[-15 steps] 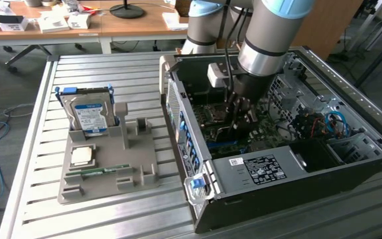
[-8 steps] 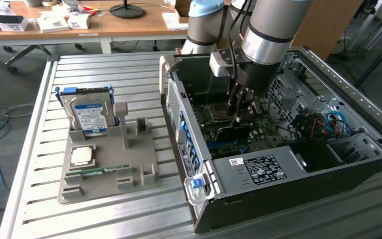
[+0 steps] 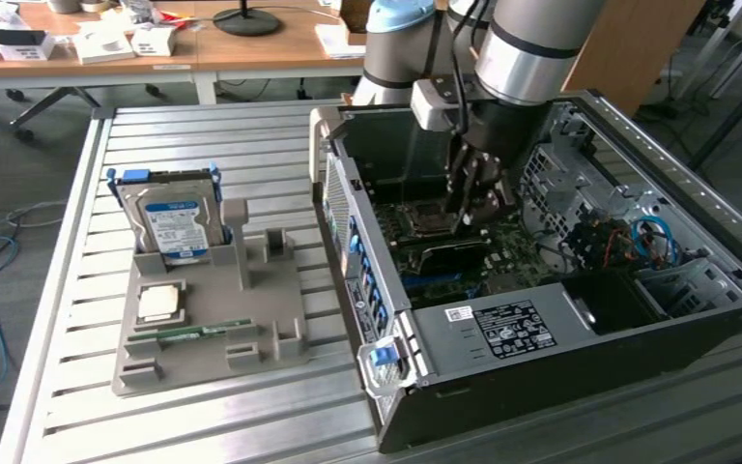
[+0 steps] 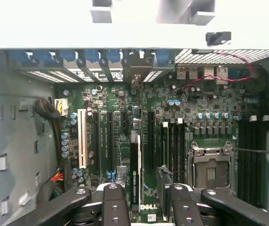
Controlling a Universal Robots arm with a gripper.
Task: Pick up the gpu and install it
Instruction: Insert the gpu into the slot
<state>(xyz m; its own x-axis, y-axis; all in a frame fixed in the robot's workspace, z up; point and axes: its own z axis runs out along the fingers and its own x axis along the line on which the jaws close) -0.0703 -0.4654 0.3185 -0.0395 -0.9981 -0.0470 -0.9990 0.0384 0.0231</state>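
The gpu [image 4: 135,169] stands edge-on on the green motherboard [image 4: 209,101] inside the open computer case [image 3: 513,333], its metal end bracket [image 4: 137,70] up against the case's rear wall. My gripper [image 4: 141,183] straddles the card's near end. One black finger [image 4: 114,202] is on one side and the other on the opposite side, each with a small gap to the card, so the gripper is open and holds nothing. In the exterior view my gripper [image 3: 478,205] reaches down into the middle of the case, just above a dark card [image 3: 455,254] on the board.
The empty CPU socket [image 4: 210,167] and memory slots [image 4: 249,155] lie beside the card. Blue slot latches [image 4: 90,57] line the rear wall. Outside the case, a grey holder [image 3: 210,319] carries a hard drive [image 3: 175,224], a chip [image 3: 161,303] and a green memory stick [image 3: 197,333].
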